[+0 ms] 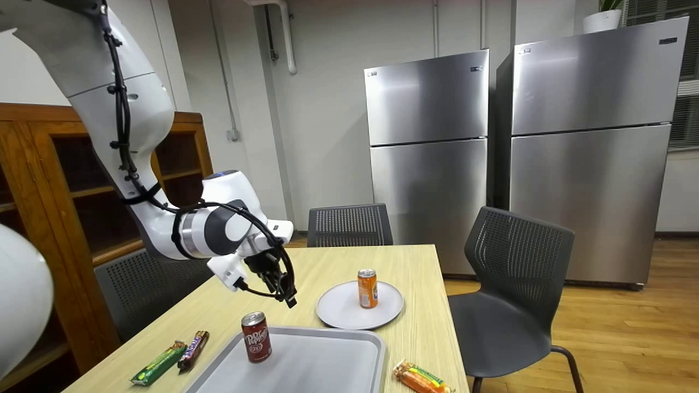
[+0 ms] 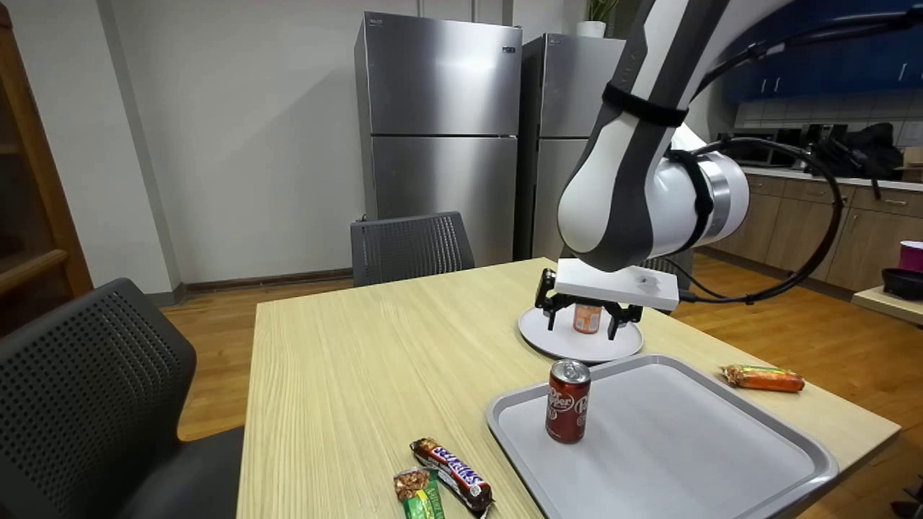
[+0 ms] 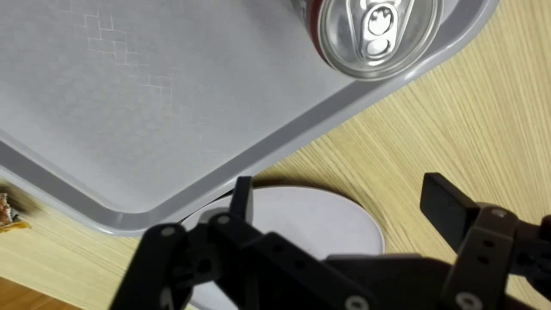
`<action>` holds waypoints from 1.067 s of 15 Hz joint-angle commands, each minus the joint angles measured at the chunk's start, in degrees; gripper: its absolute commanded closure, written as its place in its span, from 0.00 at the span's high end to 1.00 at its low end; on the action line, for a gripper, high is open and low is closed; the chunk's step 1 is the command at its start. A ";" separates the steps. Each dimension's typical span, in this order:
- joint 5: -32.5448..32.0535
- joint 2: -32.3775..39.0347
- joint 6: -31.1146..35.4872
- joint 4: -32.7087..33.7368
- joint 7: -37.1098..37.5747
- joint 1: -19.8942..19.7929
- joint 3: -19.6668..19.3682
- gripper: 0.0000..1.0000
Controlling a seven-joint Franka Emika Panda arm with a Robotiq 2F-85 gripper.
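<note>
Black two-finger pincer (image 3: 338, 189) hangs spread wide w/ nothing in it, nr the round red metal can (image 2: 567, 402) on the flat grey plastic tray (image 2: 678, 447); prob. a reach step, & a grab'd need lining up, then going down

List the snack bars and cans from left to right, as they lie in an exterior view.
In an exterior view: green snack bar, brown snack bar, red can on the tray, orange can on the plate, orange snack bar.
</note>
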 commanded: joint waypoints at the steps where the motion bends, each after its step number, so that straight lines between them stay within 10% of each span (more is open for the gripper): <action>1: 0.36 0.48 -3.25 3.17 2.29 -2.55 1.42 1.00; 16: -2.29 1.81 -2.72 4.60 2.59 -4.36 1.38 1.00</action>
